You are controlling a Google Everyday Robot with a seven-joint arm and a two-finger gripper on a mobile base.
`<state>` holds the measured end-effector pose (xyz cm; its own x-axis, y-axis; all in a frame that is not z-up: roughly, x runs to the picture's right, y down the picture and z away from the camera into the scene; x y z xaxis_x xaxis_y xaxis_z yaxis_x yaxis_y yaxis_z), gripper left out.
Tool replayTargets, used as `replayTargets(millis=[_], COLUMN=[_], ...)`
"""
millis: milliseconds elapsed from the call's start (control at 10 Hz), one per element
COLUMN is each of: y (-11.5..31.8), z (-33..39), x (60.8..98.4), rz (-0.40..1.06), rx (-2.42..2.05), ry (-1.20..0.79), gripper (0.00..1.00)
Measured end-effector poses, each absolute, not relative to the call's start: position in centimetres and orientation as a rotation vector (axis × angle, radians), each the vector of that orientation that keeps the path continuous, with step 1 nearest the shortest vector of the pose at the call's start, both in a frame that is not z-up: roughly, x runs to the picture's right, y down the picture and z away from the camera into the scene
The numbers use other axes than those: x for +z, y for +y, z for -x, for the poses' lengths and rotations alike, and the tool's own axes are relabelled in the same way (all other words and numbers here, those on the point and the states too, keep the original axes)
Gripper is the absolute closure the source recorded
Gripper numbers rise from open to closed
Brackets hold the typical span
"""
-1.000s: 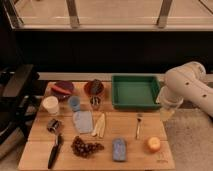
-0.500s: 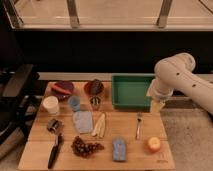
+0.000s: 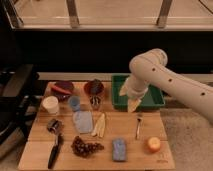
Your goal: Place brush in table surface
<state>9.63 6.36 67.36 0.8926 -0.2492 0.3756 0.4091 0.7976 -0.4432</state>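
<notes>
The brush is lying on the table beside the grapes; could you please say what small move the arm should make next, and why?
Probably carry the gripper across the table surface toward the brush. The gripper hangs open and empty over the green tray's near rim, far from the brush, which nothing holds yet.

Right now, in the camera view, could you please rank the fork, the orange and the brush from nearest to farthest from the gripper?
The gripper hangs over the front rim of the green tray.
1. the fork: just in front of it, right side.
2. the orange: front right corner.
3. the brush: far left front.
</notes>
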Motion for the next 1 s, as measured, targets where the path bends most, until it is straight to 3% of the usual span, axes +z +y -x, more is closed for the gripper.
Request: replayTargets(millis=[500,1000], y=[7.0,6.5], z=[-6.6,-1.2], x=[66.3,66.5], rz=[0.533,0.428], rx=[-0.515,-0.676], ry=[-0.401,-0.479], gripper=[0.35,0.35])
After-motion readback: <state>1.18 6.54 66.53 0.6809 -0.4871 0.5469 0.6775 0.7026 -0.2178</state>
